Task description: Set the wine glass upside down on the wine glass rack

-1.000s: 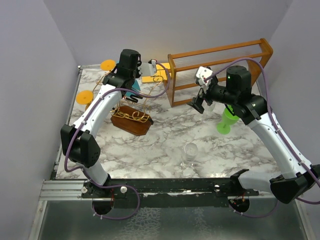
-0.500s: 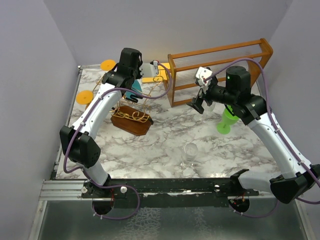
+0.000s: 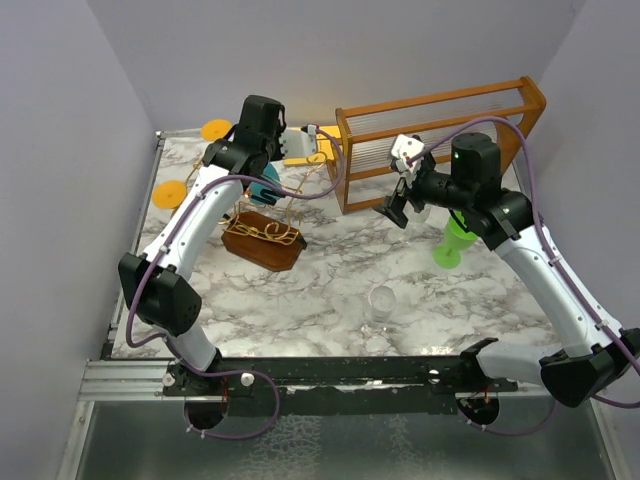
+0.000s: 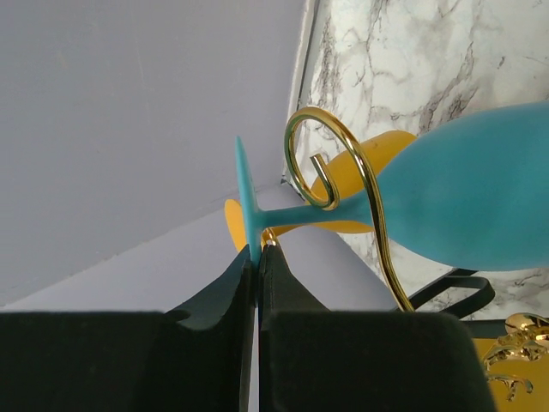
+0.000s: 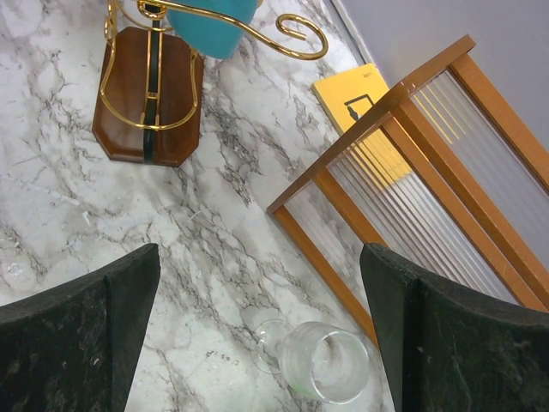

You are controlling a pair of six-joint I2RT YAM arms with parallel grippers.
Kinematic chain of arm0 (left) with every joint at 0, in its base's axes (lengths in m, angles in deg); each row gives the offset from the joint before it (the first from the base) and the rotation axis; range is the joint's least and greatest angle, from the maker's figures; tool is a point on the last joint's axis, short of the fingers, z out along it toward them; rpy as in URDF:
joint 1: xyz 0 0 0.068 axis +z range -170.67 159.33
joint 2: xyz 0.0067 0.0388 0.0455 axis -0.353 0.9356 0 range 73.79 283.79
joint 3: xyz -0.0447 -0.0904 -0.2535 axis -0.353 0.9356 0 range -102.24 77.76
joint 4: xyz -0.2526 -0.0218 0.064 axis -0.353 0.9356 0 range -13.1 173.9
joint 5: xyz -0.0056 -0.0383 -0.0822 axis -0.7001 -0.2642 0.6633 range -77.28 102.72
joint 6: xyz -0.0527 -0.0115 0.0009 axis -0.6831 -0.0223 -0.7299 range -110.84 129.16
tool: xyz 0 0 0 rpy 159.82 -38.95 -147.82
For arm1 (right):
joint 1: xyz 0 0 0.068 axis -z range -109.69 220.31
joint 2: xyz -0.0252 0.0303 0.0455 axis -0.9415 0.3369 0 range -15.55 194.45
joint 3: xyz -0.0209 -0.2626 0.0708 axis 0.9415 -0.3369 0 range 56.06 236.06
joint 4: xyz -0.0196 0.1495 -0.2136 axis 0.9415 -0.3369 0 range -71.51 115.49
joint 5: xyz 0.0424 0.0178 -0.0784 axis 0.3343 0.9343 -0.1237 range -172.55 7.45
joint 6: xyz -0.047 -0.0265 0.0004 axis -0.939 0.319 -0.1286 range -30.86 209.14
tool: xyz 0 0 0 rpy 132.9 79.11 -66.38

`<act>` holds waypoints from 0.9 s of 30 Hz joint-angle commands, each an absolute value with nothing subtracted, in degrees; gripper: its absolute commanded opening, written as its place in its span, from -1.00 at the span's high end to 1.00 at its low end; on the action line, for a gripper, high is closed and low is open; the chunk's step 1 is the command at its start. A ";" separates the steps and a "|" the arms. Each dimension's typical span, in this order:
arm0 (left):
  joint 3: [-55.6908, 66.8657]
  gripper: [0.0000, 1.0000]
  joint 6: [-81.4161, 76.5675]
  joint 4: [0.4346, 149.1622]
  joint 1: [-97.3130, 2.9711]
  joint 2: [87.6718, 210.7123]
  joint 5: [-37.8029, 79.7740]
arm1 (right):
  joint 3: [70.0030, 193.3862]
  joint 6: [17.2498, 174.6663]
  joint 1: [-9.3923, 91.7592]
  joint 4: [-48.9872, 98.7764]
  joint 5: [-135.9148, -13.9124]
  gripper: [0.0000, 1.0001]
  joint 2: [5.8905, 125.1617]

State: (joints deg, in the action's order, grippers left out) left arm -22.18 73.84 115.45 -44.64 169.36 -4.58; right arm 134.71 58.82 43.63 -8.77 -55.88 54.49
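Over the last second the left arm's wrist drifts a little toward the far wall and the wooden frame, while the right arm does not move at all. The left pincer stays pressed together, pinching the thin edge of the foot of the teal wine glass. From the foot the stem runs sideways, to the right in the left wrist view, and passes a gold wire curl of the wine glass rack. The bowl lies beyond the curl, farther from the pincer. Whether the stem already rests on the wire or only crosses close to it cannot be told.

The small shift reads as the glass being eased along the wire arm toward its seat. The hanging step looks nearly done, but the glass is not yet released. In the right wrist view the bowl appears to hang under the gold arm, above the rack's dark base.

The right pincer hovers with its jaws spread wide, holding nothing. A clear glass lies on the bench below it, and a green glass stands off to its side.
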 commanded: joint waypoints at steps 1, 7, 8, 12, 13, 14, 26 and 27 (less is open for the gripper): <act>-25.51 0.96 74.43 116.97 -45.98 167.56 -1.47 | 134.20 58.21 43.63 -7.21 -54.81 -0.99 53.35; -25.99 0.96 74.23 118.84 -46.53 167.84 1.20 | 134.25 58.21 43.64 -7.16 -54.71 -0.99 53.44; -26.04 0.96 74.15 119.03 -46.60 167.90 1.69 | 134.21 58.21 43.62 -7.19 -54.69 -0.99 53.44; -26.42 0.96 74.69 120.06 -46.77 168.23 2.18 | 134.13 58.03 43.62 -7.21 -54.94 -0.99 53.28; -26.45 0.96 74.91 120.36 -46.82 168.26 2.18 | 134.07 58.05 43.62 -7.16 -54.89 -0.99 53.22; -26.47 0.96 75.02 120.40 -46.86 168.32 2.30 | 134.00 58.03 43.63 -7.08 -54.89 -0.99 53.14; -26.42 0.97 73.26 119.93 -47.21 168.40 6.19 | 134.11 58.01 43.68 -7.11 -54.92 -0.99 53.43; -26.06 0.97 72.89 118.85 -47.21 168.36 5.83 | 134.25 58.03 43.62 -7.18 -54.92 -0.99 53.50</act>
